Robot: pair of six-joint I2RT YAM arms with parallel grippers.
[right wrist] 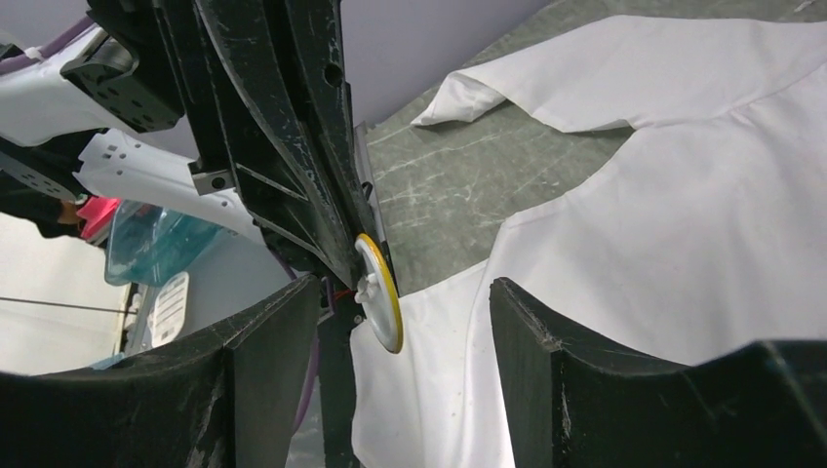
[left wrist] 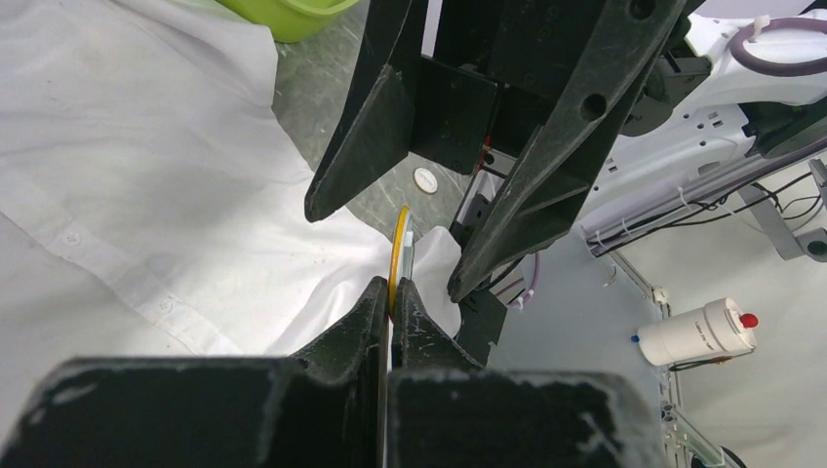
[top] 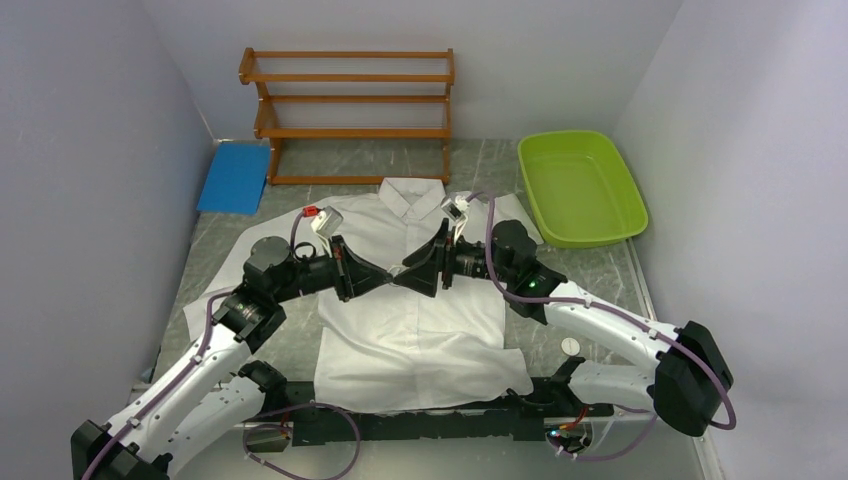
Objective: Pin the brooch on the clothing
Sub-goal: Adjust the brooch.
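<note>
The clothing, a white shirt (top: 420, 320), lies flat on the table with its collar at the far end. Both grippers meet just above its middle. My left gripper (left wrist: 392, 288) is shut on the brooch (left wrist: 401, 239), a thin round disc with a yellow rim, held on edge. In the right wrist view the brooch (right wrist: 380, 292) shows a white back with a small clasp. My right gripper (right wrist: 402, 302) is open, one finger on each side of the brooch with gaps between. In the top view the left gripper (top: 383, 275) and the right gripper (top: 410, 275) stand tip to tip.
A wooden rack (top: 350, 110) stands at the back, with a blue pad (top: 235, 175) to its left. A green tub (top: 580, 185) sits at the back right. A small white disc (top: 571, 346) lies right of the shirt. A white bottle with a red cap (left wrist: 702, 331) is beyond the table.
</note>
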